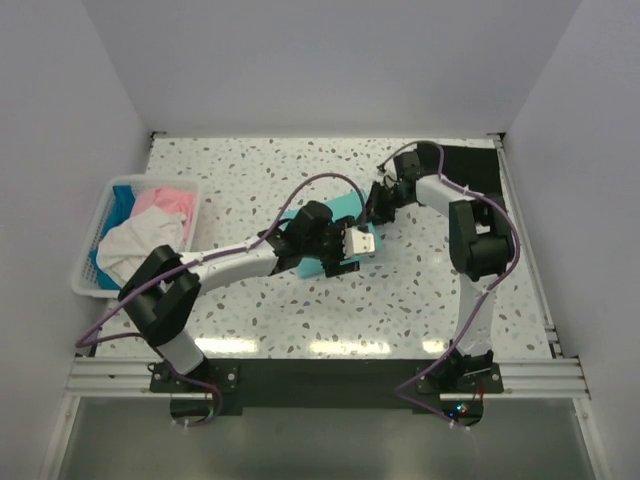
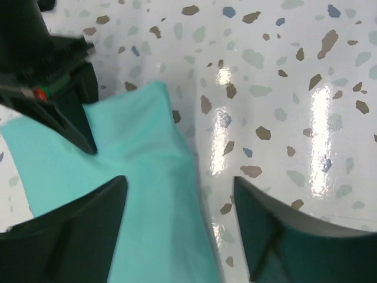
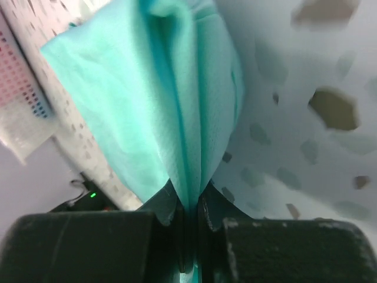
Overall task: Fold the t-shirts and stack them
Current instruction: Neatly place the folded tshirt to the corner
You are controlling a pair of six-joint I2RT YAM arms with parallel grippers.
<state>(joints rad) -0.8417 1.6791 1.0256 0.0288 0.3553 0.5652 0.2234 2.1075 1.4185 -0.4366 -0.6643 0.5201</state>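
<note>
Right pincer (image 3: pixel 188 206) pinches teal-green t-shirt (image 3: pixel 159 100); left pincer (image 2: pixel 177 227) gapes.

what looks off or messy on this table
Nothing looks spilled or damaged. The teal shirt is bunched into ridges where the right gripper pinches it. The pink shirt, white shirt and blue shirt lie crumpled in the basket.

I log teal-green t-shirt (image 1: pixel 345 206), black t-shirt (image 1: pixel 475 165), pink t-shirt (image 1: pixel 165 204), white t-shirt (image 1: pixel 140 245), blue t-shirt (image 1: pixel 122 200), white basket (image 1: pixel 160 181), grey-brown-speckled white tabletop (image 1: pixel 260 170).
</note>
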